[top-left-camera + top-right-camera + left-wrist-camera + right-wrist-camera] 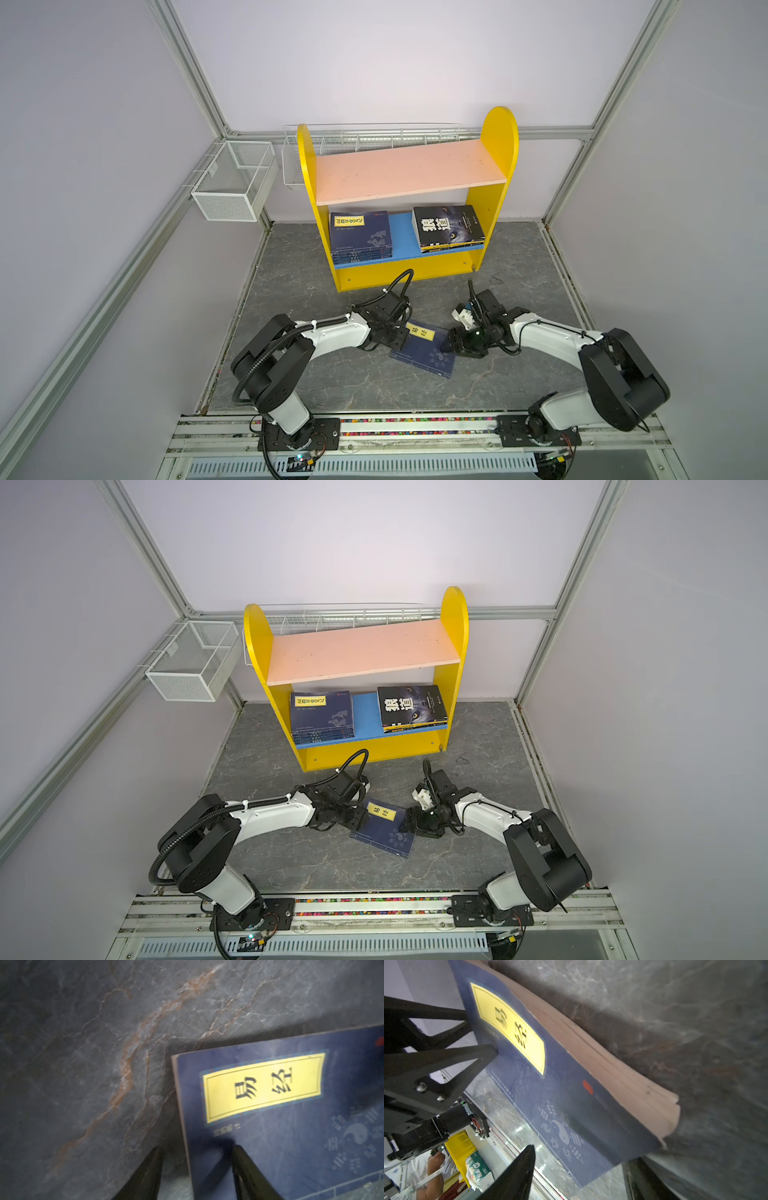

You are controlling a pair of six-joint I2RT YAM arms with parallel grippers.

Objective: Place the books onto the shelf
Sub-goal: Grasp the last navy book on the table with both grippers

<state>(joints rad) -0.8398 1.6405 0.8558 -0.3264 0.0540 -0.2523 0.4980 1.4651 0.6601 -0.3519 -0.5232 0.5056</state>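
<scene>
Black left gripper (400, 337) is at the 9 o'clock edge of a thin navy-blue paperback with a yellow title label (424, 351), fingers spread and straddling that edge. In the left wrist view one finger (249, 1176) is over the cover. The other finger (149, 1167) is off the book, with a strip of table showing between it and the edge, so no pinch.

Black right gripper (448, 341) is at the paperback's 3 o'clock edge, fingers spread too. In the right wrist view one finger (519, 1169) stands clear of the cover and the other finger (645, 1180) is on the page-block side. The book corner is between them, not clamped.

Paperback is cover up and skewed, label at its 12 o'clock end, on the grey marble-pattern tabletop (332, 374) between the two arms. Cannot tell if it lies fully flat.

At 12 o'clock from it, well apart, stands the small two-tier shelf with yellow round-topped side panels (500, 141). Its pink upper board (409, 170) is bare. On the blue lower board (402, 239) a stack of navy-blue paperbacks (360, 232) lies flat at the 9 o'clock end. A black book with large white characters (446, 226) tops a second flat stack at the 3 o'clock end.

A white wire mesh basket (232, 183) hangs on the frame at 10 o'clock, and a long wire basket (374, 135) sits behind the shelf.
</scene>
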